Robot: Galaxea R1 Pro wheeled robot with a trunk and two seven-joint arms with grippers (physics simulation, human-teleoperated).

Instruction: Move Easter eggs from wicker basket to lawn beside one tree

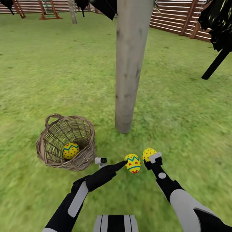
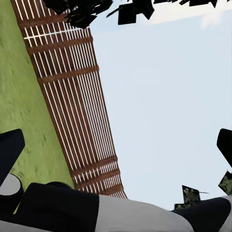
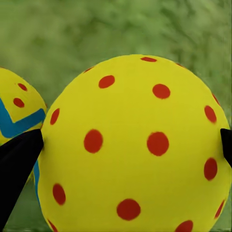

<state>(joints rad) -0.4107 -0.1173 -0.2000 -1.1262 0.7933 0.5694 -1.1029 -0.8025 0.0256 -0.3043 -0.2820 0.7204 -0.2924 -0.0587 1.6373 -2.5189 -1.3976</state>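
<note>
The wicker basket [image 1: 84,129] lies tilted on the lawn [image 1: 48,71] left of the pale tree [image 1: 129,64], and one zigzag egg [image 1: 70,150] rests inside it. A second zigzag egg [image 1: 132,163] [image 3: 17,113] sits on the grass just in front of the trunk. Touching its right side is the red-dotted egg [image 1: 148,154] [image 3: 135,145], with my right gripper [image 1: 152,158] [image 3: 130,145] shut on it, a black fingertip on each side. My left gripper [image 1: 120,165] [image 2: 116,145] reaches toward the second egg from the left, its fingers [image 2: 9,150] wide apart with nothing between them.
A brown slat fence [image 1: 180,19] [image 2: 72,96] runs along the back and right. A black cone-shaped tree [image 1: 219,25] on a dark leaning stem stands at the right. Far back are a play frame [image 1: 48,9] and another trunk [image 1: 72,11]. Open grass spreads all round.
</note>
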